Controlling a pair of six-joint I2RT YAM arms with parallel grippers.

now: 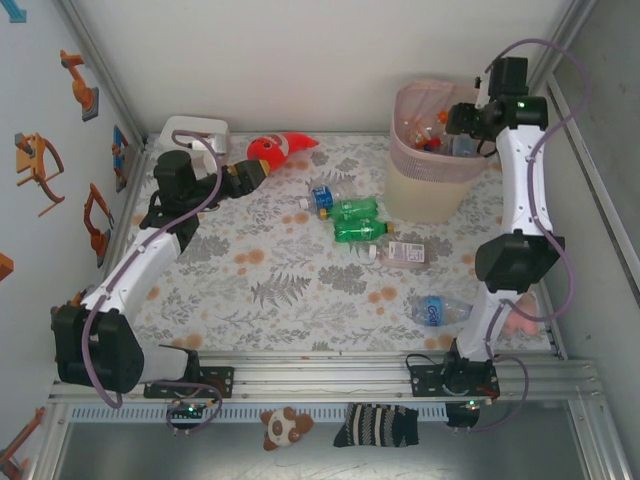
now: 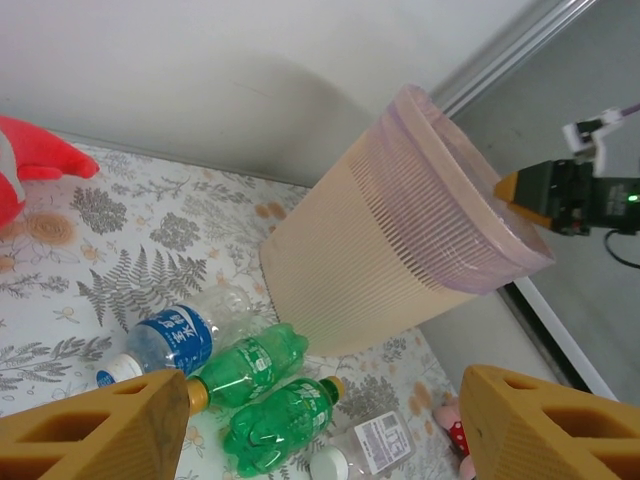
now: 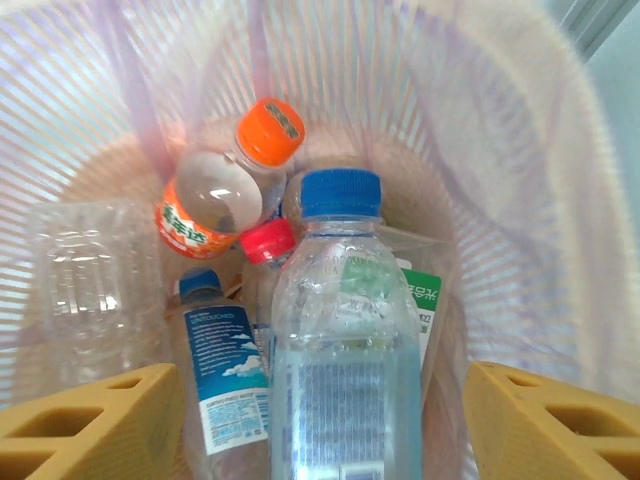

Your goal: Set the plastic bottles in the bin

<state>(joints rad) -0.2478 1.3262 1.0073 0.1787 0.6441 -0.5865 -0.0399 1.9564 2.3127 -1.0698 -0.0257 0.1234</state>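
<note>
My right pincer [image 3: 315, 400] hangs over the bin [image 1: 430, 195], which stands at the far right of the table [image 1: 280, 290]. Its fingers are spread, with a gap on each side of an upright blue-capped bottle [image 3: 345, 350]. I judge that bottle loose, not pinched. Under it lie an orange-capped bottle [image 3: 215, 200] and a crushed clear bottle [image 3: 85, 280]. My left pincer [image 2: 322, 390] is spread too, with nothing in it, out over the far left of the table and facing the bin.

The bin is tall and looks light. If my right arm catches its rim on the way up, it could tip and spill everything. The upright bottle might also lean on a finger and ride out with it.

Five bottles wait on the table. Two green bottles [image 1: 357, 220] lie side by side near the bin's foot, with a blue-labelled bottle [image 1: 320, 196] just beside them and a pale-labelled bottle [image 1: 400, 252] nearer me. A fifth bottle [image 1: 438, 310] lies apart by my right arm. They are round and lying down, so a glancing pinch would roll them, and grabbing one green bottle may shove its neighbour.

White walls and a metal frame close in the table, which is covered by a grey cloth with leaves and orange flowers. A white tissue box [image 1: 190, 130] and a red fish toy [image 1: 275, 148] sit at the far edge.
</note>
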